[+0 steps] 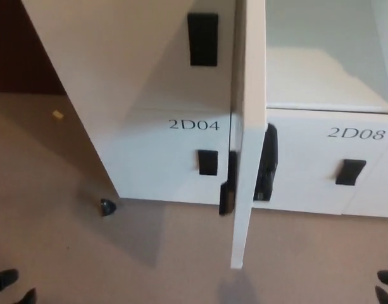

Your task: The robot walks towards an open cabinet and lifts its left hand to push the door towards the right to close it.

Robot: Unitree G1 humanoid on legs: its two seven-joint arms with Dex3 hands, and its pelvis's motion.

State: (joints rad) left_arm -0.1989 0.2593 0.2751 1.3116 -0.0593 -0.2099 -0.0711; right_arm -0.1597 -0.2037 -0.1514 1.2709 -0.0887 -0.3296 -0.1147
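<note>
Straight ahead of you, the door (247,126) stood edge-on, swung out from the cabinet (320,82). Your left hand (7,284) and right hand (387,286) hung low at the frame's corners; I couldn't tell their fingers' state.

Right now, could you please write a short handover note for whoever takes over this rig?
Left hand: only its fingertips show at the bottom left corner, low, holding nothing visible; open or shut cannot be told.
Right hand: the same at the bottom right corner.
The open door stands edge-on straight ahead, swung out from the white cabinet, with the empty compartment to its right, above the door marked 2D08.
Still under way: the approach.
Left: raise the left hand and push the door rightward until shut.
</note>
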